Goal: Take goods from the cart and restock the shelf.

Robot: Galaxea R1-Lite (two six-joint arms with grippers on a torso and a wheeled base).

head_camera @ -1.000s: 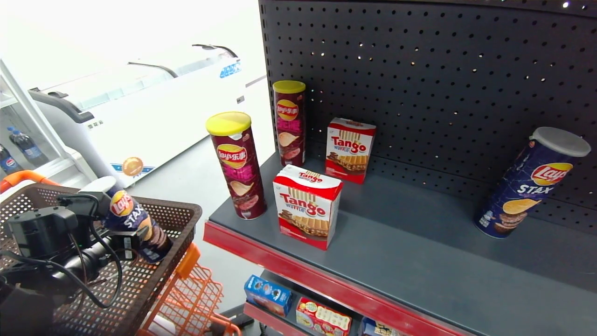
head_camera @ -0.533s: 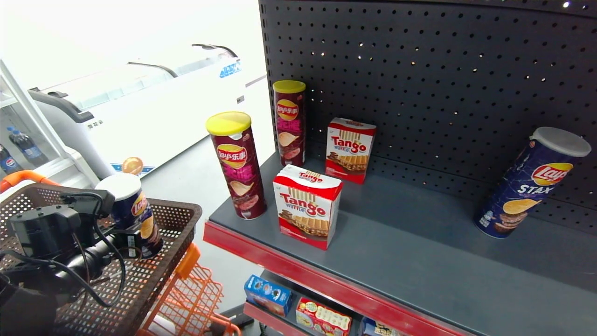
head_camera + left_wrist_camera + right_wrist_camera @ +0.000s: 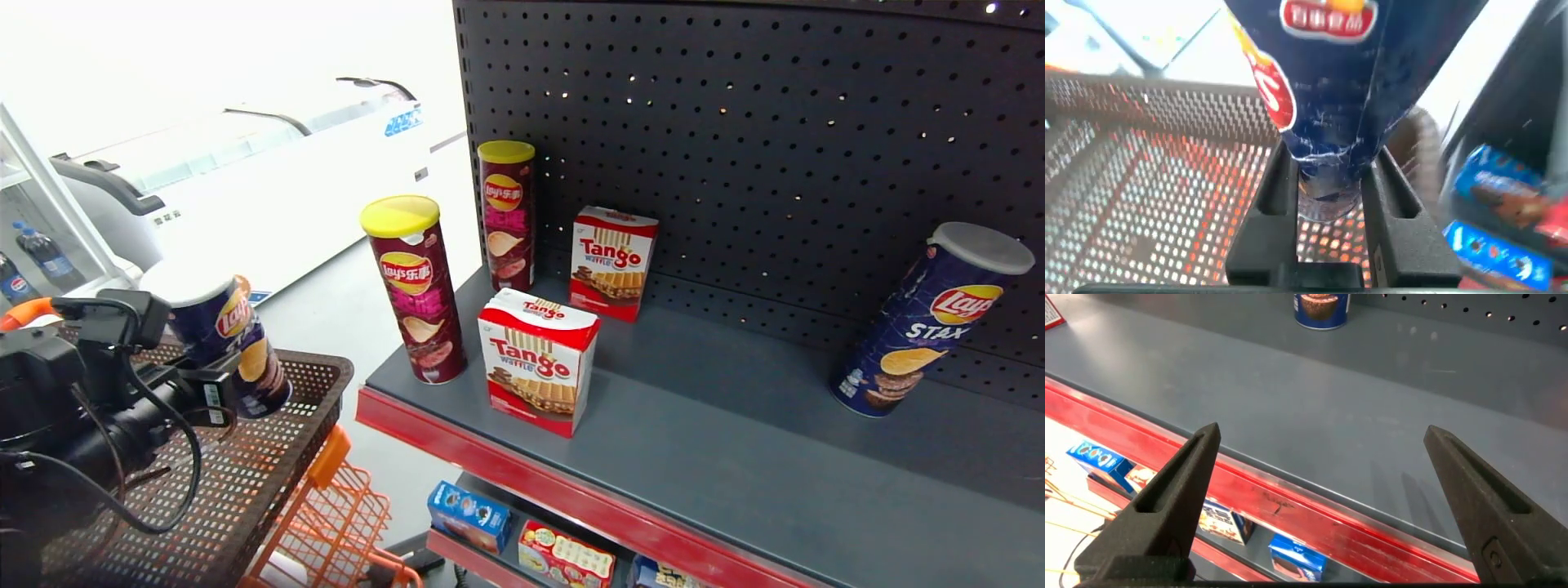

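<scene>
From the head view, the left gripper (image 3: 219, 390) is pinching the lower part of a blue chip can (image 3: 222, 327), which is tilting slightly and hanging over the brown basket (image 3: 322, 369) sitting on the orange cart (image 3: 331, 514). To the right, on the grey shelf (image 3: 718, 441), two maroon chip cans (image 3: 412, 286) (image 3: 506, 212) are standing upright beside two red-and-white wafer boxes (image 3: 539, 359) (image 3: 612, 261), one pair in front of the other. Well apart from them, a second blue can (image 3: 931, 322) is standing upright in front of the black pegboard (image 3: 775, 122). Small packages (image 3: 469, 514) are lying on the shelf below. In the left wrist view, the dark fingers (image 3: 1278, 196) are pressing on either side of the blue chip can's (image 3: 1347, 82) base, with the basket's mesh (image 3: 1143, 188) beneath it and a blue package (image 3: 1503, 220) showing off to one side. In the right wrist view, the right gripper (image 3: 1323, 490) is hanging with its fingers spread wide and gripping nothing, over the shelf's red front edge (image 3: 1290, 498); the bottom of the second blue can (image 3: 1321, 309) is resting farther back on the grey shelf (image 3: 1372, 384), and packages (image 3: 1102, 457) are sitting on the level below.
</scene>
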